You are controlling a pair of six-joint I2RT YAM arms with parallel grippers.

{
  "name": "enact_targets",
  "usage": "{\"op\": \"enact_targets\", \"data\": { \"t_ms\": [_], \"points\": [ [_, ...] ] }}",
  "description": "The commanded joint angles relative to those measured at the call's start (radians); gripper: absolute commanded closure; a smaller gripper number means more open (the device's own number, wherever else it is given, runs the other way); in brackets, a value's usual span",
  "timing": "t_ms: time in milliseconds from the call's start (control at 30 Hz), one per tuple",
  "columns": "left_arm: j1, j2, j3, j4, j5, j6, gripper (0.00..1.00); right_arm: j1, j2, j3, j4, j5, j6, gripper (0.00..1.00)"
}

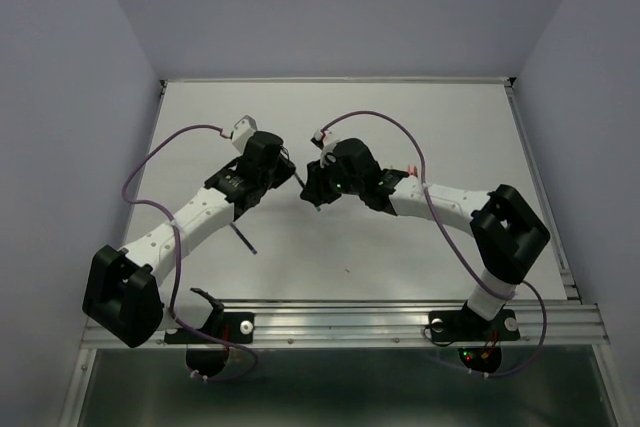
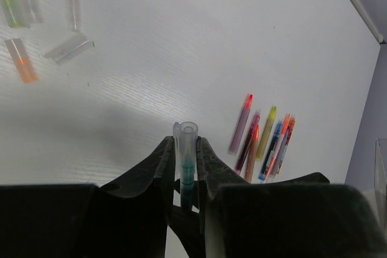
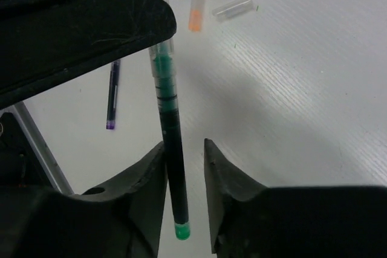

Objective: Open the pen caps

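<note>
Working the pull-apart step on one pen, cap not yet off. Gripping with the left fingers [image 2: 163, 161], closed tight on the clear tubular plastic cap [image 2: 186, 132] of a slim dark-barrelled pen [image 3: 172, 149] with a green tip and a green end plug, the cap's far end poking out just past the fingertips. Bracketing the dark barrel with the right fingers [image 3: 214, 164], standing apart on either side of it, touching it with one finger and leaving a visible gap at the other, so not yet clamping anything. Holding the pen up off the white table [image 2: 181, 40], spanning from one set of fingers to the other.

Judging the next move: pinching the right fingers fully onto the barrel, close below the cap. Then drawing the two grips straight apart along the pen's axis, avoiding any bend or twist that could let the thin barrel slip through.

Looking for containers and finding none for certain, only a clear edge [image 2: 381, 167] far to the right of the left fingers, too cut off to name. Seeing everything else lying loose on the table instead:
- a fanned cluster of thin coloured pens [image 2: 263, 143], beyond and to the right of the left fingers
- several short clear and orange-tinted caps [image 2: 69, 48], well beyond them and to their left
- one dark purple pen [image 3: 113, 95], lying apart to the left of the right fingers
</note>
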Motion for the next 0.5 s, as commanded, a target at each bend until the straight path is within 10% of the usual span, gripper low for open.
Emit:
{"op": "enact_targets", "data": {
  "t_ms": [0, 133, 467],
  "points": [
    [-0.008, -0.005, 0.041, 0.033, -0.039, -0.011, 1.00, 0.019, 0.000, 0.051, 0.017, 0.028, -0.018, 0.71],
    [-0.005, 0.021, 0.024, 0.104, -0.105, 0.003, 1.00, 0.019, -0.006, 0.040, 0.019, -0.001, -0.035, 0.99],
    [0.008, 0.158, 0.158, 0.123, -0.029, 0.098, 0.90, 0.019, -0.063, -0.006, 0.012, 0.099, -0.020, 0.99]
  ]
}}
